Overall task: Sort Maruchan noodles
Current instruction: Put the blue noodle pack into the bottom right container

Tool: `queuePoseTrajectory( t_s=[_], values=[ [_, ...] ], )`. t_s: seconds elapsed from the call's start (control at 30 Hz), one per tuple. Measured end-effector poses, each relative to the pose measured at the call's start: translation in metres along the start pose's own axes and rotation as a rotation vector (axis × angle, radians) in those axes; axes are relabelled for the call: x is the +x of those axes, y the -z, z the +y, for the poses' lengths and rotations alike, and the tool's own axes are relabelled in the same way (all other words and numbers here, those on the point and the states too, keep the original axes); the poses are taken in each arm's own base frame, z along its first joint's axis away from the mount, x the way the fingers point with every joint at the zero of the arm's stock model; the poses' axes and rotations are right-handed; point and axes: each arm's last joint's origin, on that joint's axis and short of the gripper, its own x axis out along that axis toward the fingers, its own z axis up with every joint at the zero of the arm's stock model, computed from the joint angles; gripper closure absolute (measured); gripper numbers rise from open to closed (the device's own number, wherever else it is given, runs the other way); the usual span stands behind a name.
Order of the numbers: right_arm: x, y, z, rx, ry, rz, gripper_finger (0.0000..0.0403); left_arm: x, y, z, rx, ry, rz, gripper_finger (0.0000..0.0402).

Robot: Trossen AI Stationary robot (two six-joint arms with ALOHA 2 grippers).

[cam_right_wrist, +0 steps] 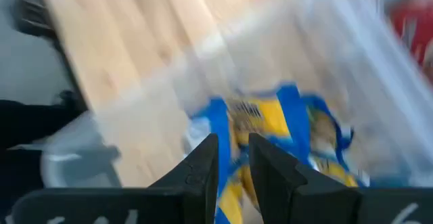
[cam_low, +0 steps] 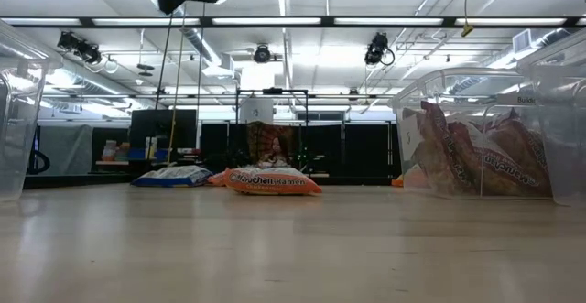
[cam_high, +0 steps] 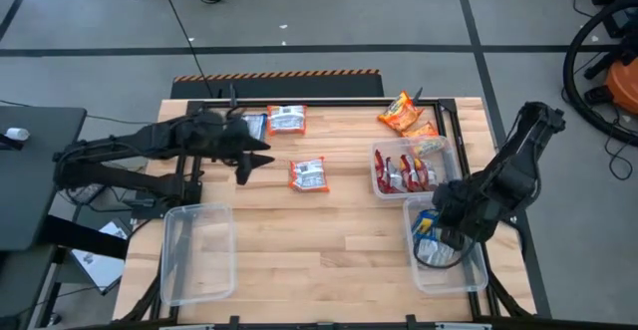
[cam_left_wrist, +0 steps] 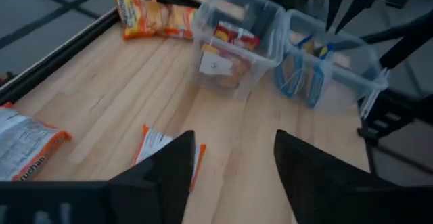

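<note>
We see the right tool [cam_right_wrist: 233, 158] a little apart over the blue packet [cam_right_wrist: 270, 126] in its bin [cam_high: 449, 270]; it could snag; the left tool [cam_left_wrist: 233, 163], parted and empty, could miss the orange packet [cam_left_wrist: 157, 146] on the bench [cam_high: 329, 230].

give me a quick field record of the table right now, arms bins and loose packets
left gripper: open, above the wood beside the middle orange packet
right gripper: over the near right bin, fingers slightly apart above a blue-and-yellow packet
far right bin: red-and-white packets
left bin: no packets seen inside
loose on table: two orange-and-white packets, the middle one and a far packet; orange packets at the far right
</note>
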Motion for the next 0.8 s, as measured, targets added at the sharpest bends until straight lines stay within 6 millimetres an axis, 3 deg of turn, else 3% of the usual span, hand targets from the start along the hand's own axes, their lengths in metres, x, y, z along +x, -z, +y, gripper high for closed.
queuePoseTrajectory(
  t_s=[0.2,0.4,0.5,0.57,0.7,0.8],
  values=[
    [-0.025,-0.040,0.014,-0.026,-0.056,-0.301,0.0316,-0.039,0.033,0.011,-0.022,0.042,-0.122,0.0263],
    [-0.030,-0.094,0.033,-0.054,-0.108,-0.661,0.0316,-0.073,0.071,0.025,0.111,0.027,-0.132,0.0333],
    [-0.023,-0.127,0.043,-0.078,-0.141,-0.798,0.0316,-0.074,0.098,0.035,0.112,-0.022,0.015,0.0364],
    [-0.014,-0.150,0.049,-0.115,-0.172,-0.866,0.0316,-0.073,0.107,0.038,0.091,-0.026,0.008,0.0381],
    [0.004,-0.187,0.054,-0.160,-0.200,-0.987,0.0316,-0.065,0.117,0.038,0.118,0.098,-0.211,0.0395],
    [0.012,-0.204,0.053,-0.166,-0.197,-1.053,0.0316,-0.059,0.124,0.039,0.113,0.181,-0.419,0.0392]
  ],
)
